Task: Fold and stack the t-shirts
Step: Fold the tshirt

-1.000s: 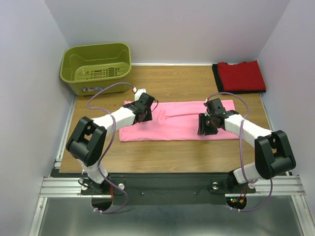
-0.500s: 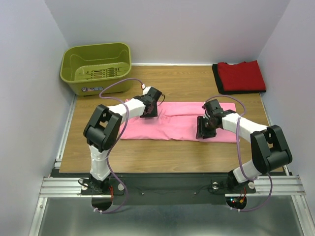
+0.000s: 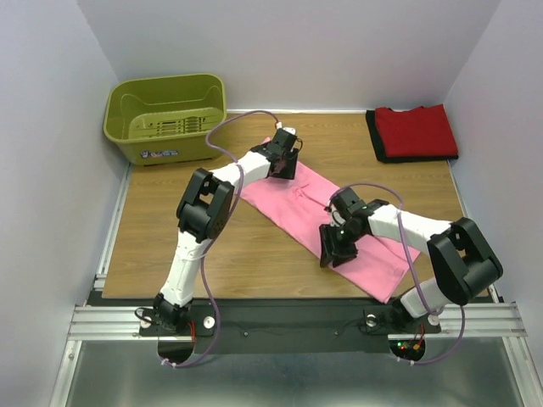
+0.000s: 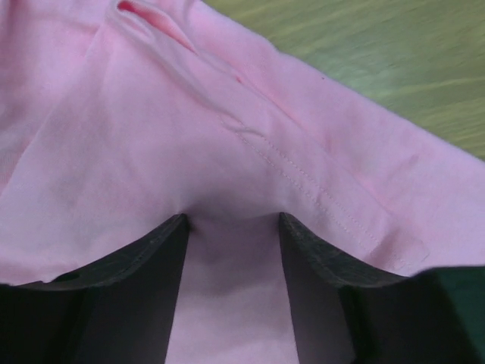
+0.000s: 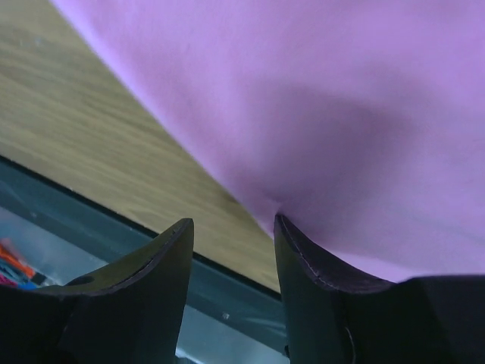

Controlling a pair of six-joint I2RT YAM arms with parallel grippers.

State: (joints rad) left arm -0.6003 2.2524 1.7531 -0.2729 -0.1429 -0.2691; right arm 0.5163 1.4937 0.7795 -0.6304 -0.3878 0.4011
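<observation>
The pink t-shirt (image 3: 316,206) lies flat, slanting from the back middle to the front right of the table. My left gripper (image 3: 284,163) presses on its far end. In the left wrist view the left gripper (image 4: 231,220) is open, and the pink cloth (image 4: 189,129) fills the gap and bunches at the fingertips. My right gripper (image 3: 333,251) sits at the shirt's near-left edge. In the right wrist view the right gripper (image 5: 233,221) is open with nothing between its fingers; the right fingertip touches the pink cloth (image 5: 341,106). The folded red t-shirt (image 3: 416,131) rests on a black one (image 3: 373,136) at the back right.
An olive-green basket (image 3: 127,110) stands at the back left corner. White walls close in the wooden table (image 3: 170,246) on three sides. The table's front edge and a dark rail (image 5: 91,220) show just below the right gripper.
The pink shirt has swung from lying straight across the table to a diagonal. My left gripper moved back and right with its end; my right gripper moved toward the front edge. Both jaws widened slightly.
</observation>
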